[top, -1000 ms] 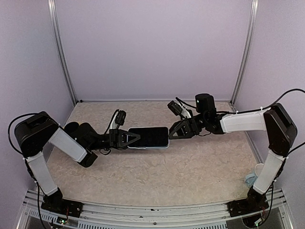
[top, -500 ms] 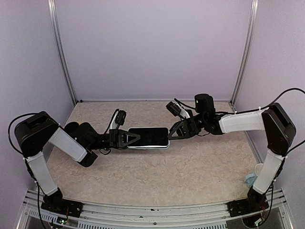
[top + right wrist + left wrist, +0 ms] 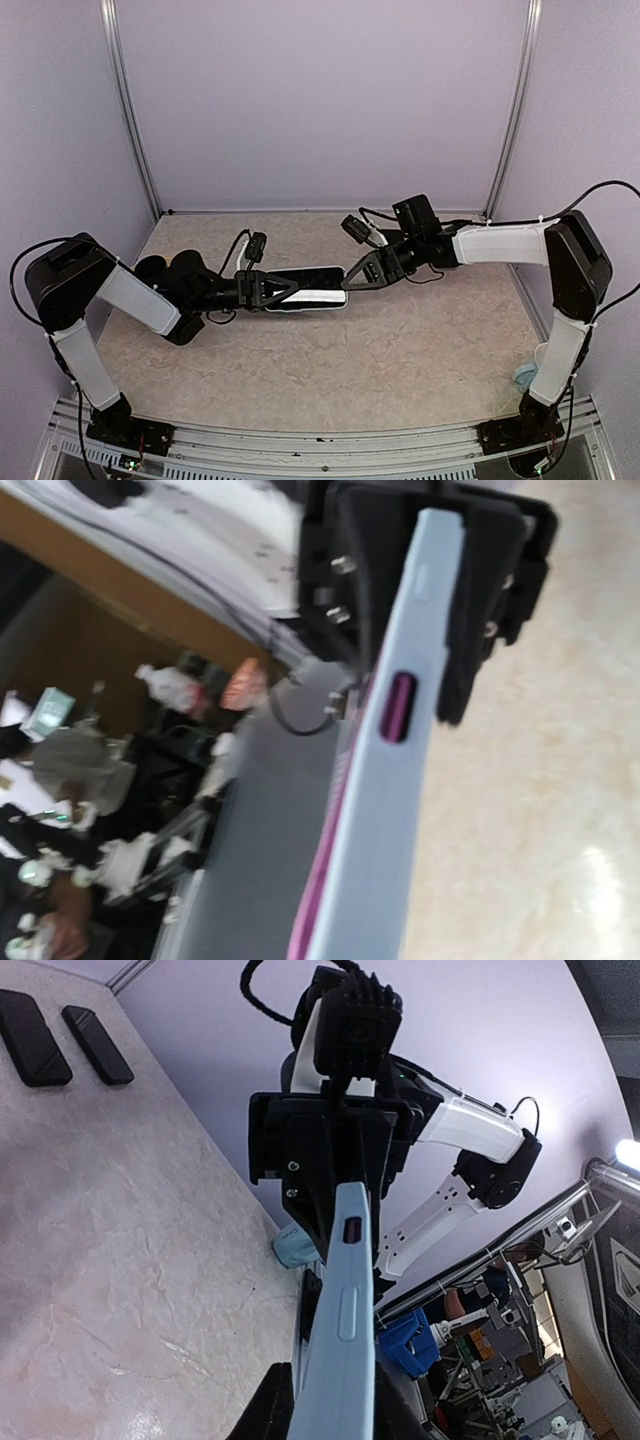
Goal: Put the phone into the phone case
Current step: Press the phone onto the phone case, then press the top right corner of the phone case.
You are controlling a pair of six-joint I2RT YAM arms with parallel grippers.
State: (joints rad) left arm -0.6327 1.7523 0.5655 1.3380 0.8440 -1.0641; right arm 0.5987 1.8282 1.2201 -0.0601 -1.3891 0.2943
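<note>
Phone: dark-faced slab, held off the table over its middle, between the two arms and tilted toward its long edge. Phone case: pale blue shell, already around the phone. In the right wrist view a magenta body shows through an oblong cutout, and a thin magenta line runs beside the shell's rim. State of task: insertion appears largely made. Probably left are pressing the last edge or corners home and setting the pair down. Left gripper: loosening around the left end of the phone case, its black fingers flanking the shell. Right gripper: clenched on the opposite end, seen end-on from the left wrist. Two dark flat slabs: lying side by side on the table, well apart from the work; what they are cannot be told. Hard to make out: whether the magenta line marks an unseated edge or only the phone's side. The right-hand corners show clear of the fingers. The right wrist picture is blurred, and the underside of the case is not shown.
</note>
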